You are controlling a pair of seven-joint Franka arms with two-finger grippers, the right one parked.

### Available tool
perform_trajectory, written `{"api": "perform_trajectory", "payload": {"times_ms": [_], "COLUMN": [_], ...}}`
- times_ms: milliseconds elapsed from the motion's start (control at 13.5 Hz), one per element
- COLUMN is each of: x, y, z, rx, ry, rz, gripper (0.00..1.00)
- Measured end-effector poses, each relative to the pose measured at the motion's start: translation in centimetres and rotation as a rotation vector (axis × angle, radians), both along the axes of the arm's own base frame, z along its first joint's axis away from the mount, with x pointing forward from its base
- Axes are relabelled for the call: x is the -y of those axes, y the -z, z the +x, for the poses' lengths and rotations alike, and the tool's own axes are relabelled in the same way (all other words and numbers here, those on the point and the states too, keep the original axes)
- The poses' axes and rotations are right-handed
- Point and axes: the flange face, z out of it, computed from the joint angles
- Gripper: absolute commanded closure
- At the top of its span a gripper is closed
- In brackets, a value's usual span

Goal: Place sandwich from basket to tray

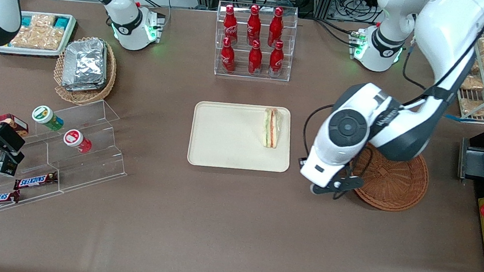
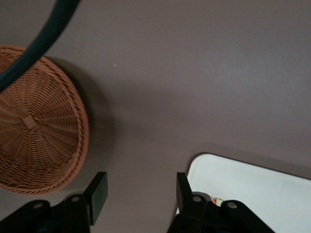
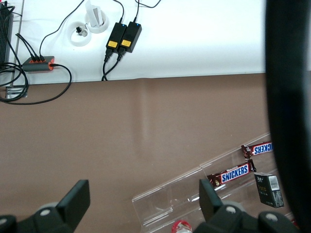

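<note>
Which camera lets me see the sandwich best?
The front view: the whole sandwich lies on the tray. The left wrist view shows only a sliver by the open hand. The right wrist view shows none.

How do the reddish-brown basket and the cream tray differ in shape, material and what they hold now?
The basket is round and woven; the tray is rectangular, smooth, with rounded corners. The basket looks empty, though the arm hides part; the tray holds the sandwich. Both are shallow. The gripper, fingers open, hangs above the table between them.
</note>
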Motion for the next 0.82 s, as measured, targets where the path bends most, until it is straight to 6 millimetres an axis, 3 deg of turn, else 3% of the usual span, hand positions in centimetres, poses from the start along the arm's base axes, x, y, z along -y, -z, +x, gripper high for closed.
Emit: {"api": "perform_trajectory", "payload": {"times_ms": [297,595,818], "x": [-3.7,-6.0,-10.5], "y": [-3.8,-6.3,-9.4], "z": [0.8,1.3,1.6], "rx": [0.025,0.011,-0.001], "ry": [-0.059,-0.010,0.025], "rz": [0.032,0.046,0.008], "gripper": [0.35,0.34,0.34]}}
